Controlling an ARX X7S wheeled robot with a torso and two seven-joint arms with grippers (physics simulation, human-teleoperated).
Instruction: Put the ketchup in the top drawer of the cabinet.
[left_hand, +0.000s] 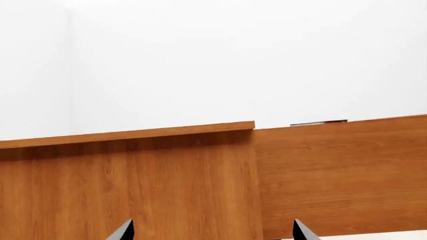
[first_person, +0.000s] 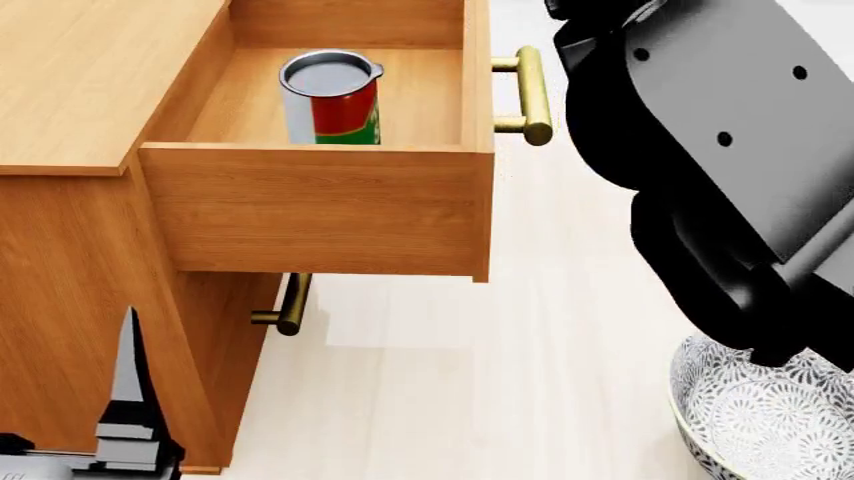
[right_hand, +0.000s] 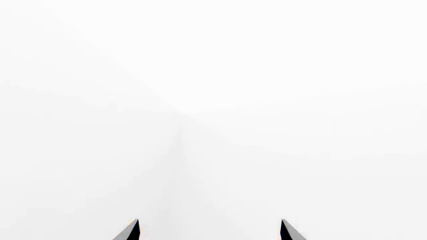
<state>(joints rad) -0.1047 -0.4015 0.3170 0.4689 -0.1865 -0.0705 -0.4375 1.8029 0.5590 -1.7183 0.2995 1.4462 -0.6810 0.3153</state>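
Observation:
The ketchup (first_person: 334, 98), a red-labelled tin with a silver lid, stands upright inside the pulled-out top drawer (first_person: 314, 205), whose brass handle (first_person: 531, 95) points right. The cabinet (first_person: 80, 70) fills the left of the head view. It also fills the lower half of the left wrist view (left_hand: 133, 185) as a wooden panel. My left gripper (left_hand: 213, 231) is open and empty, low beside the cabinet's side; one of its fingers (first_person: 127, 375) shows in the head view. My right gripper (right_hand: 209, 230) is open and empty, facing only white wall. My right arm (first_person: 721, 150) hangs to the right of the drawer.
The lower drawer's brass handle (first_person: 291, 305) sticks out under the open drawer. A grey-white patterned bowl (first_person: 761, 420) sits on the light floor at the bottom right, partly behind my right arm.

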